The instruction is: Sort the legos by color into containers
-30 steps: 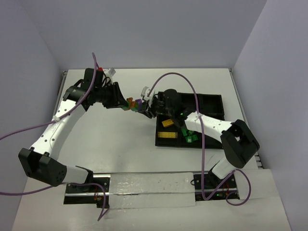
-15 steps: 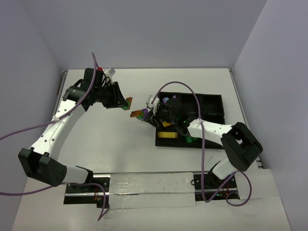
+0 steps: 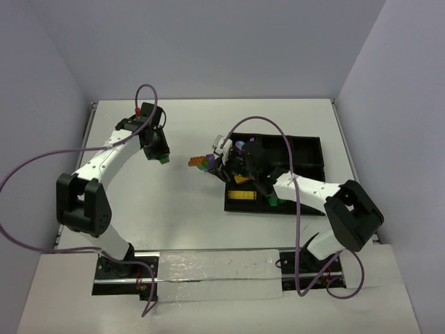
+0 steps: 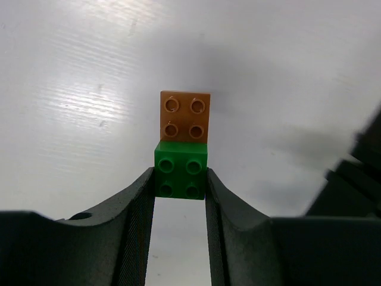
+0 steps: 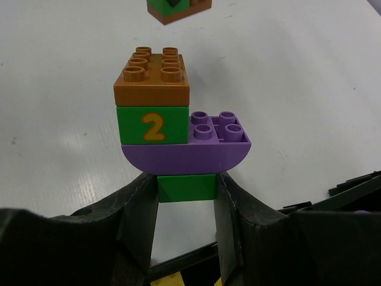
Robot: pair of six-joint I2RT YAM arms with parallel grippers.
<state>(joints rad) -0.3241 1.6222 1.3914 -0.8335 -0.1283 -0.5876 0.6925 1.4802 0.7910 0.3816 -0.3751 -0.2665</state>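
We are seeing the left pincer (image 4: 180,186) clamping narrowly on a small green brick (image 4: 180,167), one finger pressing each side. A square orange brick (image 4: 185,116) is sticking to that brick's far edge, beyond the fingertips, and the pair is hanging above the white tabletop (image 3: 195,223).

The right pincer (image 5: 186,190) is gripping a bottom green brick (image 5: 186,182) between its fingers. Stacked outward from it are a purple curved piece (image 5: 186,158), a numbered green brick (image 5: 153,124) and a long orange brick (image 5: 152,80). From above, this stack is hovering just beside the left edge of the black tray (image 3: 306,156), well apart from the left pincer's pair.

Inside the tray, yellow bricks (image 3: 243,195) are lying in a near-left compartment, and loose green bricks (image 3: 272,201) are lying in the one beside it.
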